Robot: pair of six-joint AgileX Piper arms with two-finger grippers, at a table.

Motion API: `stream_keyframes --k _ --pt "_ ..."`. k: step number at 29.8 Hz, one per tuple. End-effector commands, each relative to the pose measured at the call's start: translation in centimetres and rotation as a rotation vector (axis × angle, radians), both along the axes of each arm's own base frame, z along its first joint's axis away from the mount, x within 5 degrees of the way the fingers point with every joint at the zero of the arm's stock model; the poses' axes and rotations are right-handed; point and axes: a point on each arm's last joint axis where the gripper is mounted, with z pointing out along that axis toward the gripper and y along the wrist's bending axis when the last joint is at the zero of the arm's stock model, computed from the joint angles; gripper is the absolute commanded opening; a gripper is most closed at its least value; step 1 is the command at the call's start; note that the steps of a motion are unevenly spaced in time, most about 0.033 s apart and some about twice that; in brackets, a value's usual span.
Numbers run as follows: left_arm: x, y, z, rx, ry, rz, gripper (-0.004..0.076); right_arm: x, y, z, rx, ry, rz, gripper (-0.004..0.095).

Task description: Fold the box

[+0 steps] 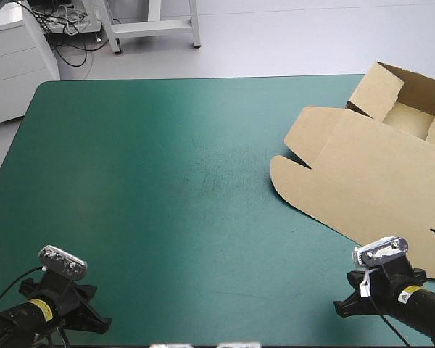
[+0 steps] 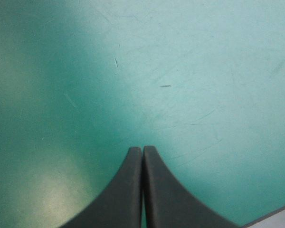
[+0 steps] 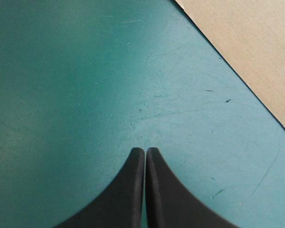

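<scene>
1 worktop [image 1: 167,181], its teal-green cover finely scratched, is carrying 1 brown box [image 1: 377,174] along its right side, with walls standing at the far end and the lid lying flat. 2 grippers are pointing at bare cover by the near edge: the left gripper [image 2: 142,148] and the right gripper [image 3: 145,149], both with jaws closed on nothing.

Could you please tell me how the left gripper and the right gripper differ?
The left gripper sits near the table's near-left corner, the right gripper near its near-right corner. The box lies close ahead of the right gripper; the left gripper faces only bare cover. Both are shut.
</scene>
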Motion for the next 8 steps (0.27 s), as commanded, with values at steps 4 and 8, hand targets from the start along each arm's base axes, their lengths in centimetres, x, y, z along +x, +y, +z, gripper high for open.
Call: stream_keyframes --k 4,8 --pt "0.35 -0.23 0.86 -0.032 -0.045 0.002 -0.0032 0.42 0.13 1.12 0.022 -0.068 -0.003 -0.0004" --pt "0.35 -0.23 0.86 -0.032 -0.045 0.002 -0.0032 0.44 0.13 1.13 0.022 -0.070 -0.004 -0.0005"
